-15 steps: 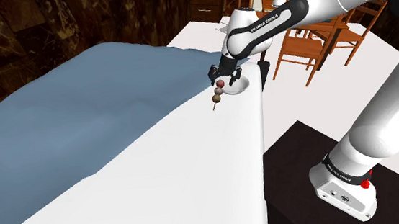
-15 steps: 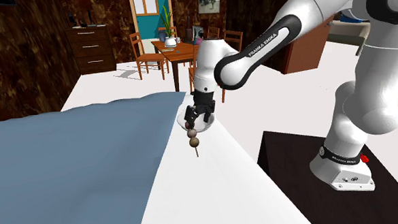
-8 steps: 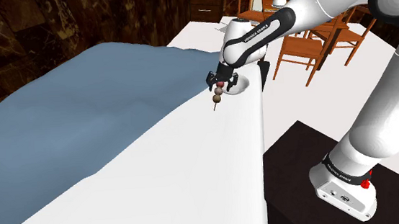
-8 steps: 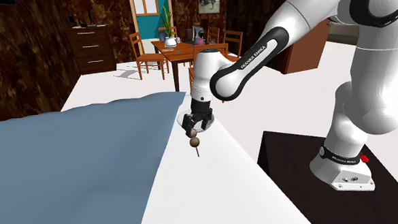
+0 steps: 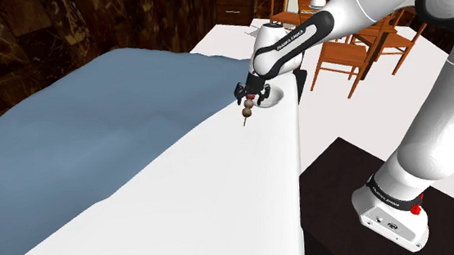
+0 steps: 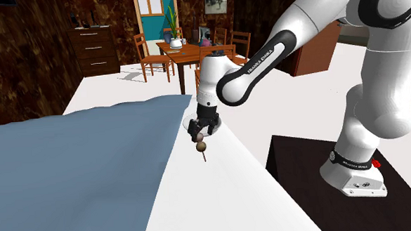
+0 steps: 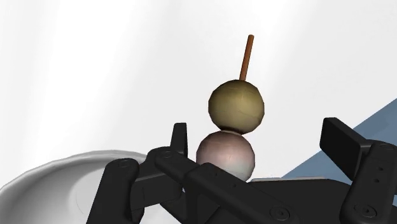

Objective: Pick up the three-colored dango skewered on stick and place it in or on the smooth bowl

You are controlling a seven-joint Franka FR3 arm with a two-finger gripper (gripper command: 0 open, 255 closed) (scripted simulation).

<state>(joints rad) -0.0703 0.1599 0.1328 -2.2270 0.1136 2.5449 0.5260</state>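
Where the blue blanket (image 5: 93,115) ends, a long white surface (image 5: 222,197) lies bare along its near edge; beside it the white arm (image 5: 430,125) rises from a black stand (image 5: 336,189) and bends down towards the far end, with wooden chairs (image 5: 344,57) behind; a white bowl (image 5: 276,99) sits on that bare strip, close to the edge; the black pincer (image 5: 251,90) hangs low over the bowl's rim on the blanket side; the dango (image 5: 248,106) lies flat under it, stick end away from the pincer, on the surface just beside the bowl; its olive ball is nearest the stick end, a pinkish one next, a dark red one at the pincer; whether the pincer is pinching the skewer I cannot tell.
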